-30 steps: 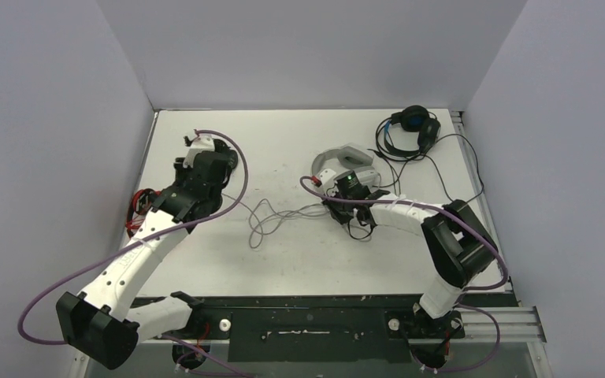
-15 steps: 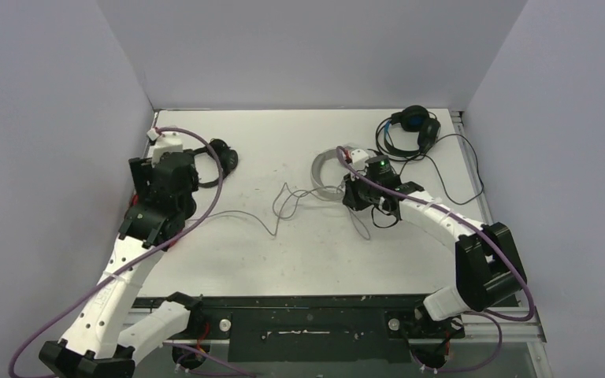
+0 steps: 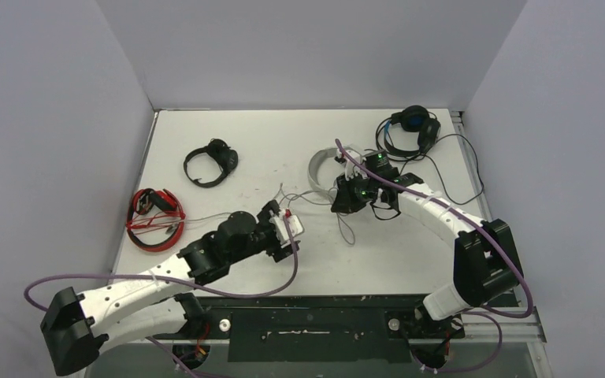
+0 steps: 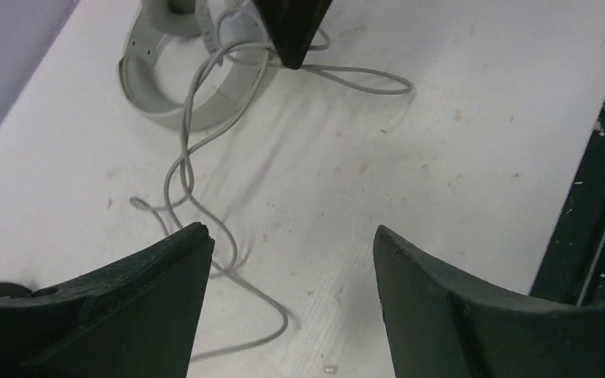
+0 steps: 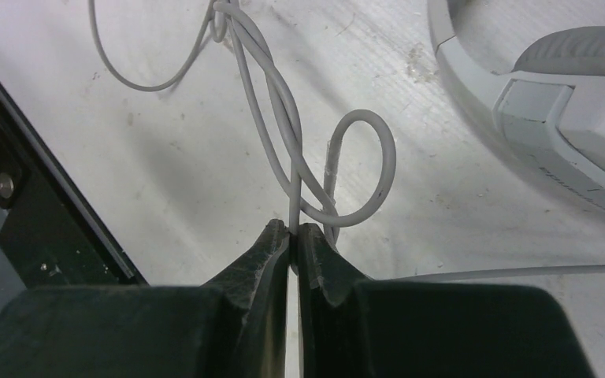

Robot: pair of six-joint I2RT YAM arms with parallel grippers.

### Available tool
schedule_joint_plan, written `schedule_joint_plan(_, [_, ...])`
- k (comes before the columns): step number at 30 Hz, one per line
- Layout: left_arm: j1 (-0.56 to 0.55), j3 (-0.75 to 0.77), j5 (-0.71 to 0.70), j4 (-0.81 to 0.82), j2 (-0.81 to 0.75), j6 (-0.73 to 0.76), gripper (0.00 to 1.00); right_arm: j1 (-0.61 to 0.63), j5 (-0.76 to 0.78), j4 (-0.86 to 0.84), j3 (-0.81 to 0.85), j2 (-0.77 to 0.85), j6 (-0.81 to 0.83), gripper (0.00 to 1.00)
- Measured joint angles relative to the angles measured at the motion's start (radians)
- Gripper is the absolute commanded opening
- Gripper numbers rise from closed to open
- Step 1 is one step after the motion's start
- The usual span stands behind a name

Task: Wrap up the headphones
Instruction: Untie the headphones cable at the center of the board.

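The white-grey headphones lie at centre back, their band and ear cup showing in the wrist views. Their grey cable trails left over the table. My right gripper is shut on a looped bunch of this cable, pinched at the fingertips. My left gripper stands open well above the table, and a loose curl of cable lies by its left finger, untouched. Small black headphones, red-and-black ones and black-and-blue ones lie apart.
Thin black cables from the black-and-blue set sprawl over the back right of the table. The black front rail runs along the near edge, seen also as a dark edge right of my left gripper. Grey walls close in three sides.
My left arm has swung from the small black headphones at the back left to the front centre, and its jaws have opened. My right gripper has risen with the cable.
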State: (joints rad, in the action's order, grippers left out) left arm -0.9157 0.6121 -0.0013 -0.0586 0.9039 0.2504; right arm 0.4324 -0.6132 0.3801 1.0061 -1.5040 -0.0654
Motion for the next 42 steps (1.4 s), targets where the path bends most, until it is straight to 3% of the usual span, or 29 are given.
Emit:
schedule_joint_plan(8, [-0.039, -0.035, 0.008, 0.294, 0.205, 0.338, 0.7, -0.001, -0.072, 0.032, 0.014, 0.0, 0.002, 0.0])
schedule_joint_plan(12, [-0.039, -0.053, 0.016, 0.462, 0.283, 0.458, 0.58, -0.004, -0.093, 0.041, 0.014, 0.0, 0.003, 0.0])
schedule_joint_plan(14, [-0.039, -0.056, 0.025, 0.543, 0.339, 0.504, 0.46, -0.008, -0.101, 0.042, 0.014, 0.0, 0.004, 0.0])
schedule_joint_plan(17, [-0.039, -0.061, 0.044, 0.623, 0.411, 0.547, 0.46, -0.01, -0.111, 0.042, 0.014, 0.0, 0.004, 0.0])
schedule_joint_plan(34, [0.031, -0.043, 0.238, 0.691, 0.576, 0.542, 0.43, -0.021, -0.143, 0.044, 0.021, 0.0, 0.003, 0.0])
schedule_joint_plan(42, [0.06, 0.001, 0.253, 0.709, 0.661, 0.542, 0.47, -0.026, -0.163, 0.042, 0.021, 0.0, 0.003, 0.0])
